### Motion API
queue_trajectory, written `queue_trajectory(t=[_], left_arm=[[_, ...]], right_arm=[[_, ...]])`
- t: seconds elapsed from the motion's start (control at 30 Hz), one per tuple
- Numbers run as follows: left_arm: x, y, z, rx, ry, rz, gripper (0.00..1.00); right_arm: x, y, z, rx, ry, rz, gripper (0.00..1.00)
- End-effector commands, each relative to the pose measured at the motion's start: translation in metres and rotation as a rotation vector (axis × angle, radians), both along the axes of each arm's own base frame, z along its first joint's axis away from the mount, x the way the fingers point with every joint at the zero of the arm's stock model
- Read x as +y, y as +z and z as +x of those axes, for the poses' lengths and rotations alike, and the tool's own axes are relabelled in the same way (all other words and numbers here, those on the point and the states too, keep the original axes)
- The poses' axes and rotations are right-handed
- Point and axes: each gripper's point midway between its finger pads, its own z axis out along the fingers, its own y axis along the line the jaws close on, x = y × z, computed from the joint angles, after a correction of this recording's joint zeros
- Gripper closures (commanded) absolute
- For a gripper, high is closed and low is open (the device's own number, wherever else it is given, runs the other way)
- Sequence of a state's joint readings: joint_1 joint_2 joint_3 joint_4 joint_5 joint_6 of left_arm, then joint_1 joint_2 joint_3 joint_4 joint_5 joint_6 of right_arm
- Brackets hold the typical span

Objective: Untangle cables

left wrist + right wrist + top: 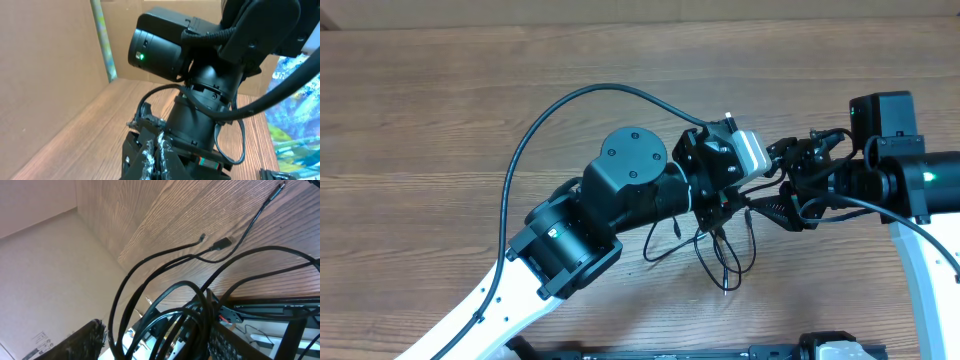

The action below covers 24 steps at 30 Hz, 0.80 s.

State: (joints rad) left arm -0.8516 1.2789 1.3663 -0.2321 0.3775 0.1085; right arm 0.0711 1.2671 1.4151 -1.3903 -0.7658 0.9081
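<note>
Thin black cords with small plug ends [718,245] hang in limp loops at 6 o'clock below the clenched left gripper [154,156]. The right gripper [778,200] sits at its 3 o'clock, and it is partly open. The cords look light, floppy and slick, so they are probably best pinched just behind a plug.

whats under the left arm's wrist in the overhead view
Loose loops of thin black cables show below it, over the wooden table. The left arm covers where they lead, so any knot or grip is hidden.

We see black cables [222,243] on a brown, wood-grained table [420,120]. Our arms [620,185] are black and white, with one green light [141,56].
</note>
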Motion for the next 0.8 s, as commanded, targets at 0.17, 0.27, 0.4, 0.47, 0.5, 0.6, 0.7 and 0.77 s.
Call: queue_trajectory(t=[0.17, 0.27, 0.4, 0.47, 0.5, 0.6, 0.7, 0.77], left_arm=[[0.002, 0.017, 0.001, -0.084, 0.018, -0.022, 0.96], [0.002, 0.017, 0.001, -0.085, 0.018, -0.022, 0.96], [0.003, 0.012, 0.001, -0.072, 0.018, -0.007, 0.96], [0.003, 0.007, 0.0, -0.058, 0.017, 0.008, 0.9], [0.004, 0.002, 0.0, -0.042, 0.016, 0.027, 0.64], [0.009, -0.02, -0.005, 0.022, 0.015, 0.103, 0.0], [0.018, -0.041, -0.004, 0.074, 0.049, 0.178, 0.0], [0.029, -0.062, 0.0, 0.12, 0.106, 0.263, 0.0]], right_arm=[[0.027, -0.014, 0.0, 0.04, 0.112, -0.009, 0.82], [0.03, -0.015, 0.001, 0.033, 0.124, -0.009, 0.96], [0.031, -0.013, 0.007, 0.002, 0.124, -0.006, 0.96], [0.029, -0.014, 0.014, -0.036, 0.117, -0.03, 0.96], [0.025, -0.017, 0.02, -0.058, 0.101, -0.065, 0.96], [0.009, -0.024, 0.03, -0.073, 0.052, -0.136, 0.96], [-0.008, -0.024, 0.038, -0.097, 0.02, -0.148, 0.96], [-0.025, -0.025, 0.044, -0.125, 0.001, -0.168, 0.96]])
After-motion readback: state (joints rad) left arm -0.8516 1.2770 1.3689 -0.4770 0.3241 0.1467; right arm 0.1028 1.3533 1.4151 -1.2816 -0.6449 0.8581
